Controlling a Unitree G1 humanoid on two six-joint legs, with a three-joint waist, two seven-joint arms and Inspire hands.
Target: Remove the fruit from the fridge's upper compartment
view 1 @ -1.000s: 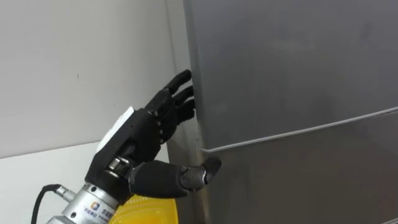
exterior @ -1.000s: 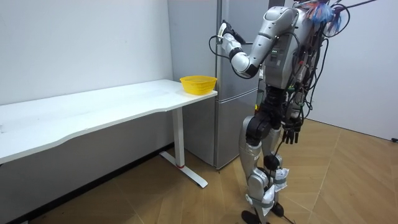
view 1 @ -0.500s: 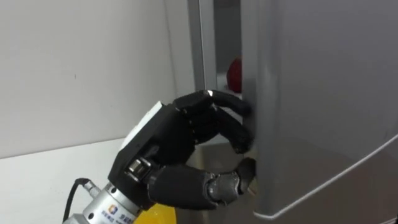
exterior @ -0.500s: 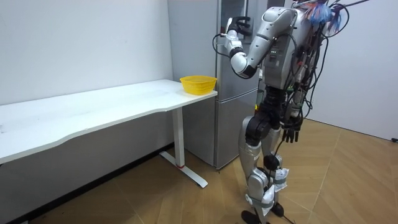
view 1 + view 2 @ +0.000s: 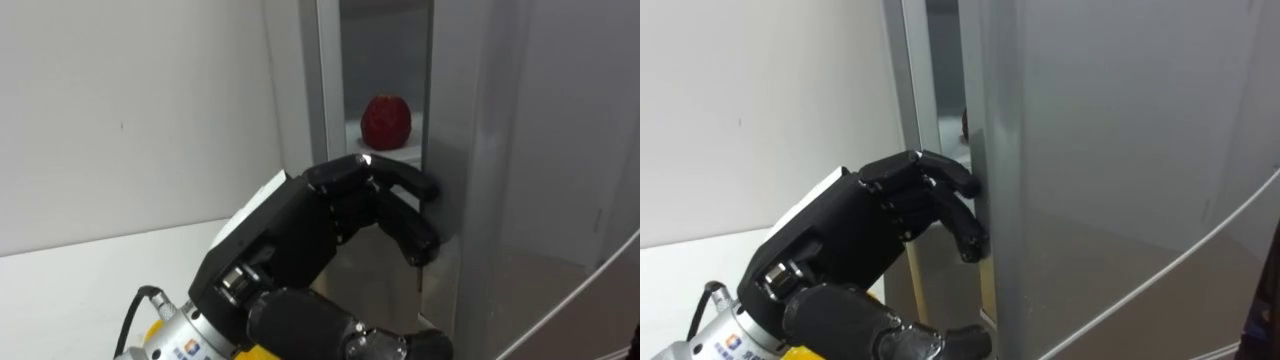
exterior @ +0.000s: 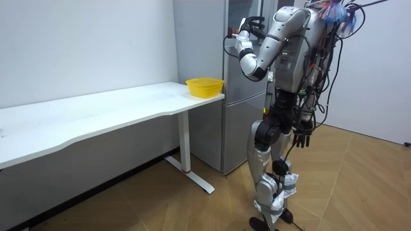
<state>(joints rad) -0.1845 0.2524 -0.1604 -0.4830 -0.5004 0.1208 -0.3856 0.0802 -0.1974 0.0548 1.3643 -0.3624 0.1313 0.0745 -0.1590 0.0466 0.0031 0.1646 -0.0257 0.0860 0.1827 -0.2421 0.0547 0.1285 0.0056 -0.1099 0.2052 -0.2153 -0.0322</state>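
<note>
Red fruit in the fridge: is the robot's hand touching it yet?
Apart. The left eye view shows the red fruit on its shelf, clear of the left hand, whose fingers curl round the edge of the fridge door lower down.

The robot stands just before the fridge (image 6: 236,128), which is against the far wall. The table (image 6: 96,119) lies to the fridge's left, its end touching or just beside it. A bowl (image 6: 205,86) sits on that near end of the table. The upper door (image 5: 530,150) stands ajar, right of the gap. Inside, a round fruit (image 5: 386,121) rests on a shelf (image 5: 400,150), beyond the left hand (image 5: 300,240), which hooks round the door's left edge. The right hand (image 6: 302,138) hangs by the hip.
</note>
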